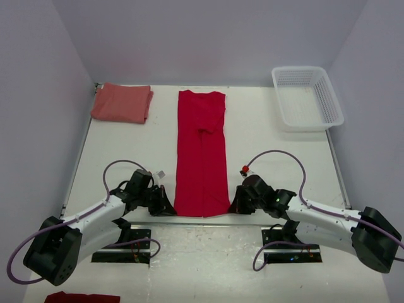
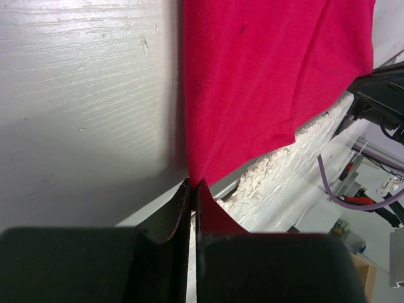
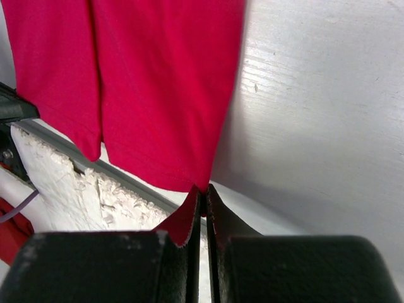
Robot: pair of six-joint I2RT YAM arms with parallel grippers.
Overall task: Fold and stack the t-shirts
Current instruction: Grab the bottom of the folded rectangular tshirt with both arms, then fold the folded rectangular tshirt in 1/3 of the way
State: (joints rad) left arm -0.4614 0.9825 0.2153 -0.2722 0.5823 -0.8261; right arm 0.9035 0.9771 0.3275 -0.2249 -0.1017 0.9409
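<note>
Two hands grip the near hem of the red shirt [image 1: 202, 151], one at each corner. The left hand [image 1: 169, 208] is clenched on the near-left corner. Its wrist view shows the jaws pressed together with a tongue of red cloth caught between them. The right hand [image 1: 236, 203] is clenched on the near-right corner in the same way, with cloth pinched between its closed jaws. Both hands are low, at the table [image 1: 265, 145] surface, and neither is nearer the shirt than the other.

From the hands, the shirt stretches straight away as a narrow strip. Its long axis points from the arms toward the far wall, with the hem at the table's near edge and the collar end farthest off. The strip lies flat and fairly straight.

The next move likely turns on that axis. The hem would be carried forward over the strip toward the collar end, making a fold across the length. The two hands would need to travel together and in parallel, or the fold may come out skewed.

Level with the shirt's far end and off to its left, well apart, lies the salmon shirt [image 1: 122, 103], already folded. Off to the far right of the red shirt sits the basket [image 1: 334, 104].
</note>
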